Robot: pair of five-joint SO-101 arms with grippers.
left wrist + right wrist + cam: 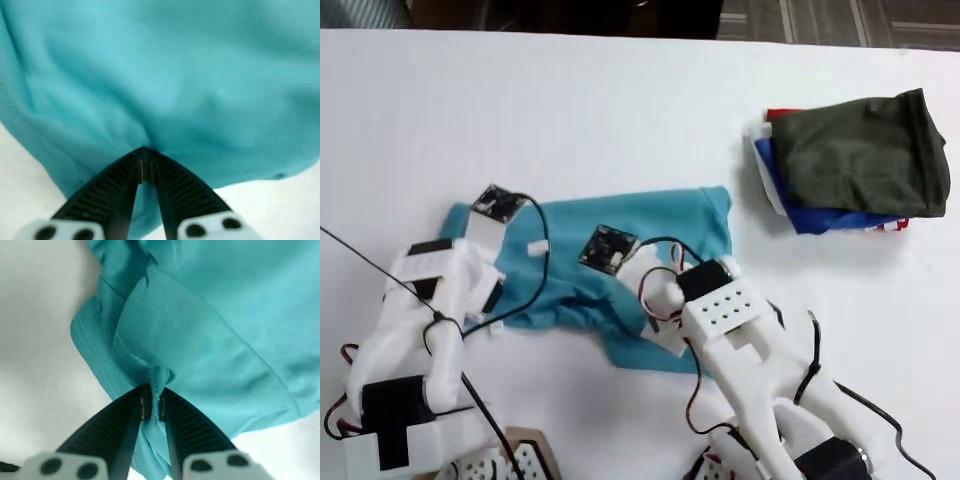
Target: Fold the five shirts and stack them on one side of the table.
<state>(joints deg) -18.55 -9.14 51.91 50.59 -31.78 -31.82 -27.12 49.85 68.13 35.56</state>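
The white table [570, 110] carries the whole job. The teal shirt [620, 225] lies crumpled and only partly spread near the table's middle, directly ahead of both arms. Its long axis runs side to side across the table, with one loose flap trailing back toward the arm bases.

The stack of folded shirts [860, 160], olive-green on top with blue, white and red beneath, sits on the right side, apart from the teal shirt and farther out. The right arm is the nearer one to it.

The left gripper [145, 167] is closed, with a pinch of teal cloth at its tips, at the shirt's left end. The right gripper [154, 405] is closed on a stitched hem at the near edge.

Judgement: both holds are on the near side, so the coming fold likely carries that edge away from the arms, across the long axis.
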